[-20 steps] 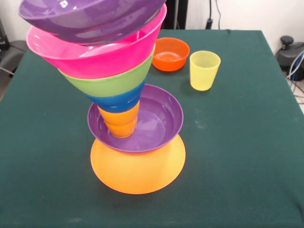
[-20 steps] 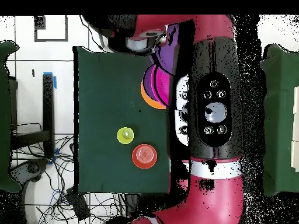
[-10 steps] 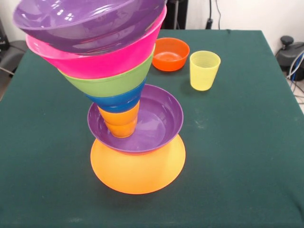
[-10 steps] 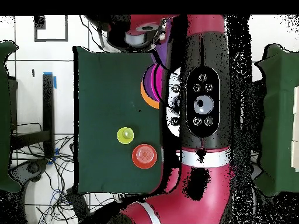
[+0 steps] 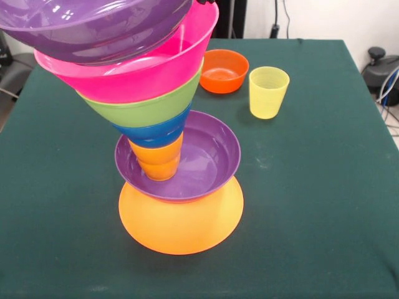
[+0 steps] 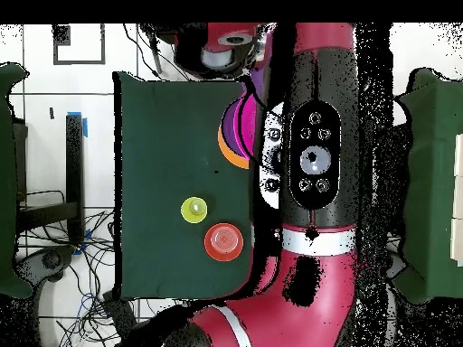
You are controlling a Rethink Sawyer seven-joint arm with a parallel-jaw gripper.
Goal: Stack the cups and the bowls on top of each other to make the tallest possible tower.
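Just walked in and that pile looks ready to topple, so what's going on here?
A red and black robot arm hangs over a tower of glossy plastic bowls: an orange cup carries blue, green and pink bowls, which widen upward. The top purple bowl is held tilted above them by the gripper. A small orange-red bowl and a translucent yellow cup stand apart, unstacked.

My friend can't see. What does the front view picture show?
A leaning tower of bright bowls widens upward: yellow-orange bowl, purple bowl, orange cup, then blue, green and pink bowls, with a purple bowl held above. An orange-red bowl and yellow cup stand apart on the green table.
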